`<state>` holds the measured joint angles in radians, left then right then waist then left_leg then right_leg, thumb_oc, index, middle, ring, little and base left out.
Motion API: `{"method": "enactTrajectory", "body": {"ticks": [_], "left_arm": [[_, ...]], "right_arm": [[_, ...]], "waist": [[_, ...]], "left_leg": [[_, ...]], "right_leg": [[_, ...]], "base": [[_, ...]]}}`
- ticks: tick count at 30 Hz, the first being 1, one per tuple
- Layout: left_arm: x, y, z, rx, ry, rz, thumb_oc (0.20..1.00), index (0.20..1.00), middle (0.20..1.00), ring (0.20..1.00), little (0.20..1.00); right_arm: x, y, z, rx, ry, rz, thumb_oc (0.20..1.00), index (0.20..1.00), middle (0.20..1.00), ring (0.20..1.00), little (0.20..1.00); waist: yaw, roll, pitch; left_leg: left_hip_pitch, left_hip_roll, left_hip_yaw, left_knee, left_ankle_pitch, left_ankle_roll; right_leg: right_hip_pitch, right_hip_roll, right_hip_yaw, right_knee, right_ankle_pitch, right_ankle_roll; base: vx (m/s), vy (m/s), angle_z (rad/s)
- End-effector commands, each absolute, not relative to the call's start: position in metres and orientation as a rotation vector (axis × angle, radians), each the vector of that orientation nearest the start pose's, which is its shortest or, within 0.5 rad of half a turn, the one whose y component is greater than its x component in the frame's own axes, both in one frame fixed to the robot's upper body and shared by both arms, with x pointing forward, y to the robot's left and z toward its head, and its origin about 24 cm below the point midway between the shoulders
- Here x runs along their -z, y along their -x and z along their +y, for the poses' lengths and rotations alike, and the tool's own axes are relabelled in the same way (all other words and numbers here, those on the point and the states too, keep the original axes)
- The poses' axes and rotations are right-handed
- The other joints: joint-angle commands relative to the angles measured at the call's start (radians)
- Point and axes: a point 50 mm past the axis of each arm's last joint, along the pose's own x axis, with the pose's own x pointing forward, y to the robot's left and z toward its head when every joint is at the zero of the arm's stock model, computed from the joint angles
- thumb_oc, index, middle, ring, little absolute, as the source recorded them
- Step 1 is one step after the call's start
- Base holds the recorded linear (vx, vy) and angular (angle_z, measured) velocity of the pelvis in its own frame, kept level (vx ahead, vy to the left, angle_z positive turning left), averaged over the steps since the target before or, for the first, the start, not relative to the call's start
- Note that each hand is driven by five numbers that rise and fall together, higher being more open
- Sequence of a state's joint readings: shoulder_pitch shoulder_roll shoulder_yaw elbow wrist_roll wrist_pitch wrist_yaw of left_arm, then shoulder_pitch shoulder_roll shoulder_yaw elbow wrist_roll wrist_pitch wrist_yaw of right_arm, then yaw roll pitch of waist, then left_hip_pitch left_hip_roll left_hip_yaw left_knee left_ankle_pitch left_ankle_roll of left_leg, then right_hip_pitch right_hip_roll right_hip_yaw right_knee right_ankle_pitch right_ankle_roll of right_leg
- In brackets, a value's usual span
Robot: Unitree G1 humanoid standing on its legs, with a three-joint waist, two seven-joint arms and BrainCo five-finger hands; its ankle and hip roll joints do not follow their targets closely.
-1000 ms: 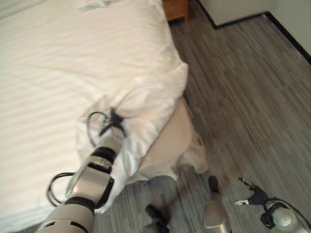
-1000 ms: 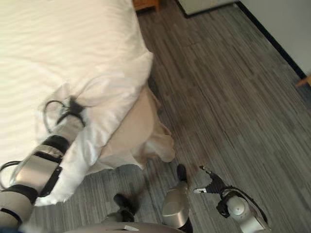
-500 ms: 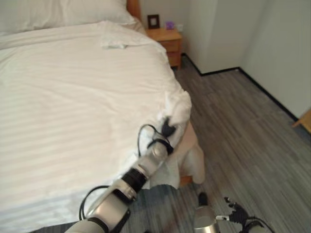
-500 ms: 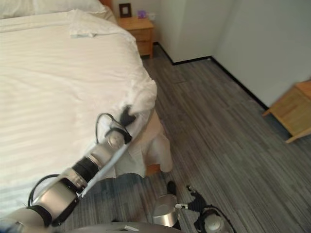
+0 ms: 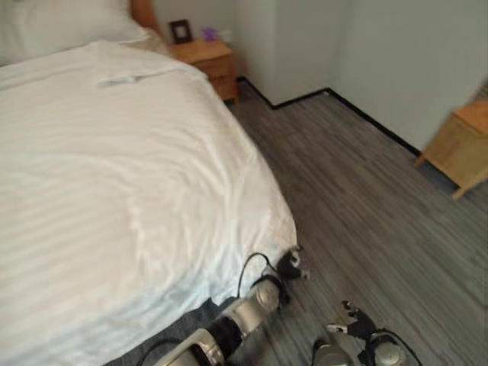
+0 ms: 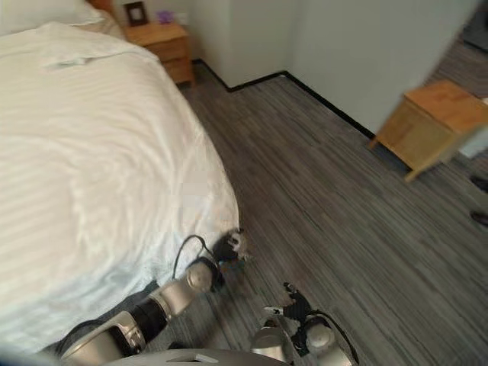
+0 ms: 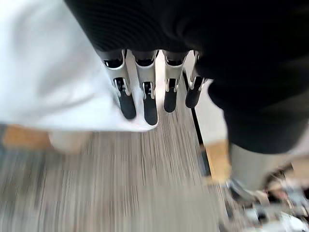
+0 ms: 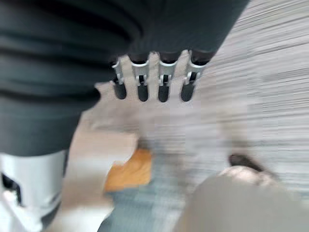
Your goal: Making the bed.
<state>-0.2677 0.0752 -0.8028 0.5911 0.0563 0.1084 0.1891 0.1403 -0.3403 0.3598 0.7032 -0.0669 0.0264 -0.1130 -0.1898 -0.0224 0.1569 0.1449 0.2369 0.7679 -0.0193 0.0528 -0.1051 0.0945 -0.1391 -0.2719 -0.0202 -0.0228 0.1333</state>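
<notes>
Left hand (image 5: 292, 265): your fingers (image 7: 126, 99) lie straight beside the sheet (image 5: 137, 198) corner, holding nothing.
Right hand (image 5: 354, 326): fingers straight, empty, over the floor (image 5: 366, 198).

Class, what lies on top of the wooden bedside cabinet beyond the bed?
On the wooden bedside cabinet stand a small dark picture frame and a small purple object; its drawers' contents stay hidden.

We find no legible text, label, number or sign. The small dark picture frame (image 5: 181, 31) on the light wooden bedside cabinet (image 5: 206, 56) is too small to read, and the white striped duvet (image 5: 114, 168) carries no print we can make out.
</notes>
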Motion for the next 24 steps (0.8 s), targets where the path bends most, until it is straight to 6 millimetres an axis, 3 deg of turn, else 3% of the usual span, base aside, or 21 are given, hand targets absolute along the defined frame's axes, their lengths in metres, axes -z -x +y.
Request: {"method": "enactTrajectory", "body": {"ticks": [1, 8, 9, 11, 12, 13, 14, 15, 17, 18, 19, 20, 21, 23, 24], "left_arm": [[0.016, -0.227, -0.032, 0.755, -0.322, 0.217, 1.0, 1.0, 1.0, 1.0, 1.0], [-0.001, -0.23, -0.036, 0.768, -0.172, 0.195, 1.0, 1.0, 1.0, 1.0, 1.0], [-0.018, -0.241, -0.028, 0.72, -0.1, 0.142, 1.0, 1.0, 1.0, 1.0, 1.0], [-0.029, -0.25, -0.019, 0.69, -0.074, 0.102, 1.0, 1.0, 1.0, 1.0, 1.0], [-0.041, -0.261, -0.003, 0.634, -0.065, 0.051, 1.0, 1.0, 1.0, 1.0, 1.0], [-0.058, -0.277, 0.032, 0.522, -0.093, -0.038, 1.0, 1.0, 1.0, 1.0, 1.0], [-0.059, -0.277, 0.034, 0.521, -0.094, -0.039, 1.0, 1.0, 1.0, 1.0, 1.0], [-0.064, -0.283, 0.062, 0.436, -0.115, -0.062, 1.0, 1.0, 1.0, 1.0, 1.0], [-0.051, -0.291, 0.119, 0.241, -0.127, 0.006, 1.0, 1.0, 1.0, 1.0, 1.0], [-0.045, -0.29, 0.141, 0.171, -0.146, 0.036, 1.0, 1.0, 1.0, 1.0, 1.0], [-0.039, -0.289, 0.169, 0.083, -0.188, 0.066, 1.0, 1.0, 1.0, 1.0, 1.0], [-0.039, -0.289, 0.17, 0.082, -0.188, 0.066, 1.0, 1.0, 1.0, 1.0, 1.0], [-0.028, -0.279, 0.229, -0.128, -0.226, 0.146, 1.0, 1.0, 1.0, 1.0, 1.0], [-0.017, -0.263, 0.261, -0.245, -0.236, 0.212, 1.0, 1.0, 1.0, 1.0, 1.0], [-0.007, -0.252, 0.276, -0.306, -0.22, 0.273, 1.0, 1.0, 1.0, 1.0, 1.0]], "right_arm": [[0.123, -0.131, -0.228, -0.075, 0.581, 0.87, 1.0, 1.0, 1.0, 1.0, 1.0], [0.117, -0.128, -0.254, -0.019, 0.642, 0.889, 1.0, 1.0, 1.0, 1.0, 1.0], [0.112, -0.128, -0.267, 0.027, 0.684, 0.88, 1.0, 1.0, 1.0, 1.0, 1.0], [0.104, -0.134, -0.282, 0.099, 0.715, 0.856, 1.0, 1.0, 1.0, 1.0, 1.0], [0.094, -0.141, -0.294, 0.152, 0.748, 0.816, 1.0, 1.0, 1.0, 1.0, 1.0], [0.073, -0.154, -0.314, 0.254, 0.779, 0.728, 1.0, 1.0, 1.0, 1.0, 1.0], [0.072, -0.154, -0.314, 0.253, 0.779, 0.727, 1.0, 1.0, 1.0, 1.0, 1.0], [0.054, -0.166, -0.326, 0.309, 0.804, 0.656, 1.0, 1.0, 1.0, 1.0, 1.0], [0.024, -0.182, -0.337, 0.363, 0.821, 0.533, 1.0, 1.0, 1.0, 1.0, 1.0], [0.015, -0.185, -0.343, 0.374, 0.844, 0.513, 0.219, 0.219, 0.219, 0.219, 0.219], [0.003, -0.193, -0.345, 0.374, 0.872, 0.474, 0.2, 0.2, 0.2, 0.2, 0.2], [0.003, -0.193, -0.345, 0.373, 0.873, 0.474, 0.2, 0.2, 0.2, 0.2, 0.2], [-0.019, -0.206, -0.345, 0.374, 0.908, 0.38, 0.2, 0.2, 0.2, 0.2, 0.2], [-0.033, -0.223, -0.338, 0.357, 0.91, 0.311, 0.2, 0.2, 0.2, 0.2, 0.2], [-0.037, -0.23, -0.332, 0.336, 0.901, 0.283, 0.2, 0.2, 0.2, 0.2, 0.2]], "waist": [[-0.021, 0.011, 0.026], [-0.037, 0.04, 0.057], [-0.021, 0.038, 0.064], [-0.002, 0.033, 0.07], [0.006, 0.027, 0.077], [0.03, 0.022, 0.073], [0.027, 0.021, 0.074], [0.039, 0.015, 0.071], [0.062, 0.009, 0.055], [0.065, 0.009, 0.039], [0.069, 0.008, 0.024], [0.066, 0.007, 0.024], [0.089, -0.007, 0.004], [0.103, -0.024, -0.006], [0.112, -0.026, -0.002]], "left_leg": [[0.015, 0.036, -0.009, 0.022, 0.123, -0.084], [0.02, 0.084, -0.001, 0.07, 0.148, -0.117], [-0.021, 0.108, -0.024, 0.147, 0.159, -0.131], [-0.05, 0.125, -0.038, 0.194, 0.177, -0.137], [-0.07, 0.134, -0.033, 0.226, 0.181, -0.139], [-0.084, 0.131, -0.01, 0.233, 0.177, -0.135], [-0.084, 0.131, -0.011, 0.235, 0.176, -0.135], [-0.091, 0.129, 0.004, 0.238, 0.168, -0.13], [-0.081, 0.115, 0.006, 0.186, 0.154, -0.112], [-0.064, 0.088, -0.013, 0.128, 0.136, -0.092], [-0.05, 0.06, -0.034, 0.08, 0.127, -0.077], [-0.049, 0.057, -0.035, 0.077, 0.129, -0.077], [-0.038, 0.029, -0.058, 0.031, 0.126, -0.058], [-0.013, -0.002, -0.074, -0.022, 0.107, -0.03], [0.011, -0.013, -0.071, -0.043, 0.097, -0.02]], "right_leg": [[0.084, -0.051, 0.006, -0.057, 0.007, 0.078], [0.09, -0.016, 0.029, -0.065, -0.023, 0.05], [0.1, -0.005, 0.025, -0.067, -0.031, 0.036], [0.114, 0.0, -0.002, -0.067, -0.041, 0.029], [0.127, 0.002, -0.025, -0.066, -0.046, 0.025], [0.143, 0.003, -0.049, -0.066, -0.048, 0.021], [0.144, 0.003, -0.051, -0.066, -0.049, 0.021], [0.154, 0.005, -0.065, -0.066, -0.05, 0.018], [0.16, 0.008, -0.088, -0.062, -0.04, 0.017], [0.16, 0.004, -0.1, -0.059, -0.031, 0.025], [0.167, 0.001, -0.113, -0.055, -0.028, 0.035], [0.168, 0.0, -0.114, -0.055, -0.028, 0.036], [0.162, -0.006, -0.138, 0.033, -0.043, 0.04], [0.1, -0.039, -0.15, 0.155, -0.023, 0.068], [0.059, -0.059, -0.157, 0.236, 0.022, 0.1]], "base": [[-0.08, -0.165, -0.37], [-0.04, -0.131, -0.26], [-0.04, -0.165, -0.01], [-0.06, -0.16, 0.04], [-0.06, -0.127, 0.23], [-0.04, -0.093, 0.49], [-0.01, -0.067, 0.83], [0.01, -0.025, 0.98], [0.04, 0.044, 0.76], [0.1, 0.173, 0.28], [0.1, 0.145, 0.18], [0.14, 0.17, 0.48], [0.11, 0.12, 0.65], [0.1, 0.144, 0.61], [0.07, 0.171, 0.53]]}}
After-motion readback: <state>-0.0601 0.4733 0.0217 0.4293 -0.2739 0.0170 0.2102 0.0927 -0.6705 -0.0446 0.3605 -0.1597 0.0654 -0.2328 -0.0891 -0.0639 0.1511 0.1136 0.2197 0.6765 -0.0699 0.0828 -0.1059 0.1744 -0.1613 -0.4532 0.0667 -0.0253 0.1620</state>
